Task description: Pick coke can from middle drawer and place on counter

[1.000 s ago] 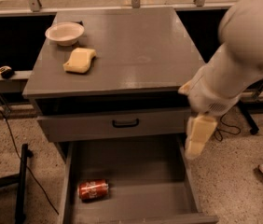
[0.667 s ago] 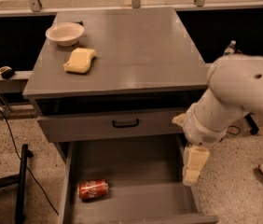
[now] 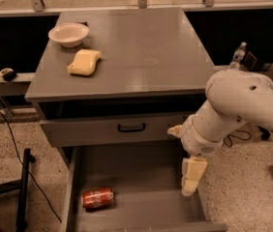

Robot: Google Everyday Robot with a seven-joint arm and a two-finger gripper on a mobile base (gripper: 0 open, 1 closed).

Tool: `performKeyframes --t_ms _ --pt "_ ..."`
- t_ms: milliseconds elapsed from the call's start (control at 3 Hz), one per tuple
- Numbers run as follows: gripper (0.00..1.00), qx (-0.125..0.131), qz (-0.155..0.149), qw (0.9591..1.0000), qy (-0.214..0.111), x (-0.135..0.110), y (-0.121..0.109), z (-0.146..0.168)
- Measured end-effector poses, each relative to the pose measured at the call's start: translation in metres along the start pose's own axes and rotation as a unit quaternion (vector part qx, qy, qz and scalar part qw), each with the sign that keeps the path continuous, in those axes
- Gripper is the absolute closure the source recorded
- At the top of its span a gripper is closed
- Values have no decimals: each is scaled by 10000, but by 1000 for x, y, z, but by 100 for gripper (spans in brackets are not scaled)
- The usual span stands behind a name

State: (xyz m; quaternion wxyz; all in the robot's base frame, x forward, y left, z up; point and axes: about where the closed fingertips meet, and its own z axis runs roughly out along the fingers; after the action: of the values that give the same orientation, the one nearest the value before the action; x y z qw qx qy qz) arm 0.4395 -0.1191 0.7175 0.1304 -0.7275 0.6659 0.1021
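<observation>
The white, rounded robot arm (image 3: 238, 105) has swung lower over the last second, and its cream-coloured two-finger gripper (image 3: 189, 190) has come down with it; it now hangs pointing downward inside the right side of the wide grey open middle drawer (image 3: 141, 211), just beside the right wall; whether it is spread or closed cannot be told from this side-on view, though it carries nothing.

The small red aluminium coke can (image 3: 98, 198) has not moved; it lies on its side on the drawer floor near the left wall, well apart from the gripper. I judge the approach is under way and the grasp not yet begun; the reach still has to cross the drawer floor leftward.

Edges matter here; the closed grey drawer front with a black handle (image 3: 131, 127) overhangs the back of the open drawer, so headroom is low there, and the left wall stands close to the can. The bare floor between gripper and can gives open room for a sideways sweep. Above, the flat grey counter (image 3: 146, 52) holds a white bowl (image 3: 68, 34) and a yellow sponge (image 3: 84, 62) at its left; its middle and right look free for the placing.
</observation>
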Motion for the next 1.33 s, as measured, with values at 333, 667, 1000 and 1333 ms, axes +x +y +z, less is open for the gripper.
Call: performKeyframes --t_ms 333,667,1000,1333 --pt "0 -182 -615 9952 -734 -42 -2 63" --pt "0 -18 -1338 9842 -1156 -85 -12 123" --pt "0 103 -1325 9838 -1204 -87 -18 125" --pt "0 -356 -1510 9778 -1407 -97 -20 159"
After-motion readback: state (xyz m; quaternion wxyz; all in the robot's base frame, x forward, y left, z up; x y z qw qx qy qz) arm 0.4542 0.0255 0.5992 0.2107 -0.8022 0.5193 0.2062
